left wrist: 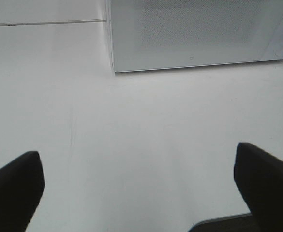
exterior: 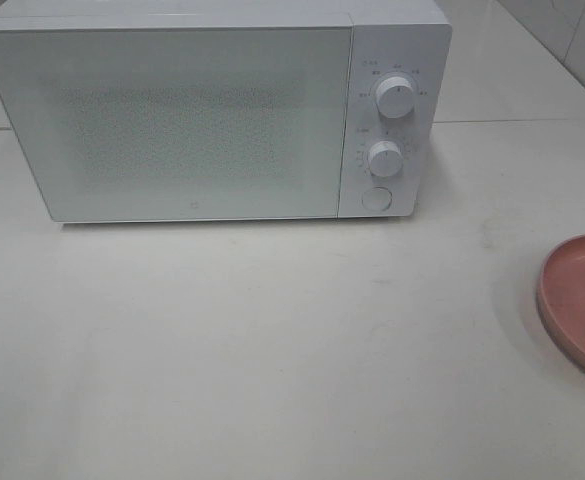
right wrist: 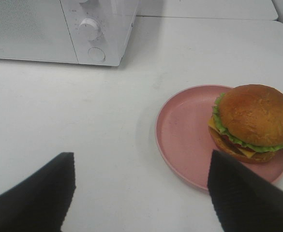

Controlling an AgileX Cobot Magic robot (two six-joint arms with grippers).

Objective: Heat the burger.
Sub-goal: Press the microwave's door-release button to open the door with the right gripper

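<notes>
Burger [right wrist: 255, 123] is seen only in the right wrist view, sat off-centre on the plate [right wrist: 185, 140], on the part away from the microwave [exterior: 192, 115]. In the high view only the plate rim shows, at the right edge, well apart from the microwave. The microwave door is shut. Left gripper [left wrist: 136, 162]: jaws spread wide, nothing between them, over bare table [exterior: 272, 350] facing the microwave front. Right gripper [right wrist: 142, 159]: jaws apart, empty, near the plate, no contact. The burger is judged light, soft and loosely stacked. The glossy bun is likely slippery, and lettuce, cheese and patty could shear sideways or be squashed under a hard pinch. The plate is judged stiff, with a shallow raised lip. The safer hold is probably the bare rim on the microwave side, pinched with the plate kept level so nothing slides. If the burger itself is taken, a wide, light grip across the bun sides, low enough to trap all layers, is advised. The door needs to be opened first.
</notes>
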